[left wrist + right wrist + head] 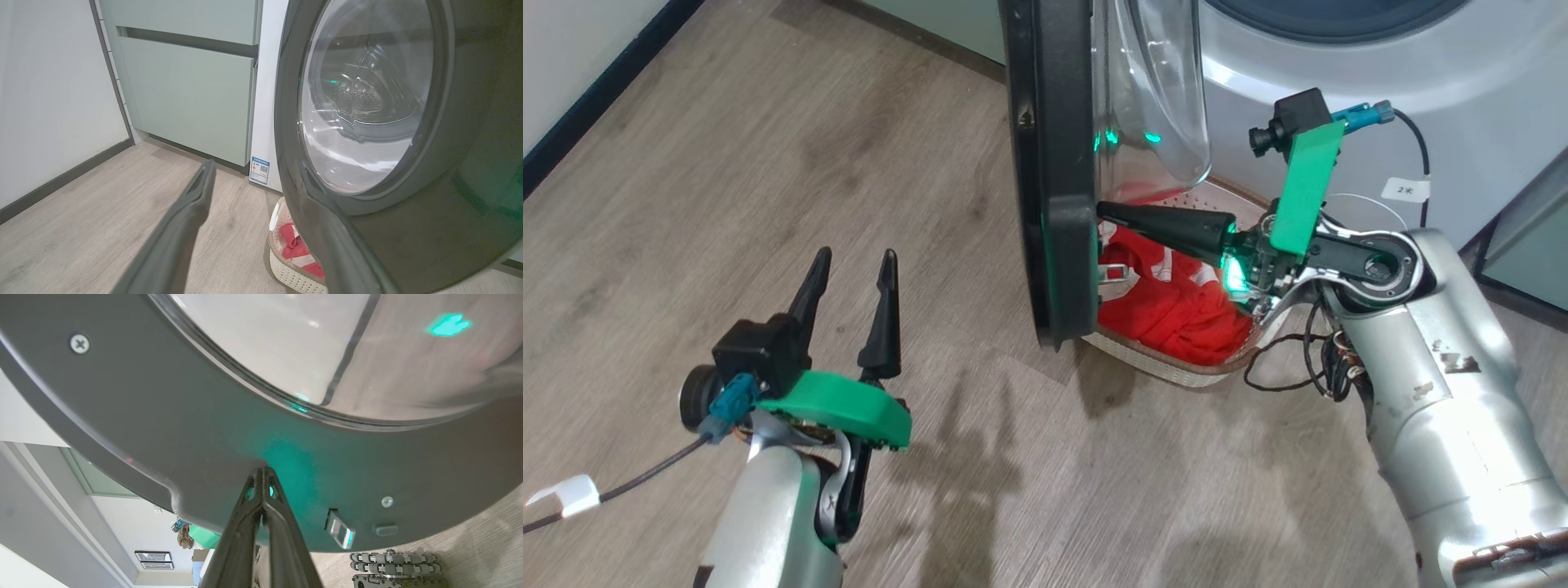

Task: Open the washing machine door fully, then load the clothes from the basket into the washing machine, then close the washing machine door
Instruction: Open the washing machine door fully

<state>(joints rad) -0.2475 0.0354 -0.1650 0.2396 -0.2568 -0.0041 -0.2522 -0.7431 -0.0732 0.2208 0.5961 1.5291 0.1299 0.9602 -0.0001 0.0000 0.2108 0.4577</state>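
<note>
Pinched shut and empty, the right end effector (1104, 211) touches the round black-rimmed glass washing machine door (1054, 163) at its nine o'clock; the left end effector (856, 256) gapes empty, farther off.

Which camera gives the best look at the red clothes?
The head view: the clothes lie heaped in the basket, partly behind the door. The left wrist view catches a small patch under the door; the right wrist view faces the door's rim.
</note>
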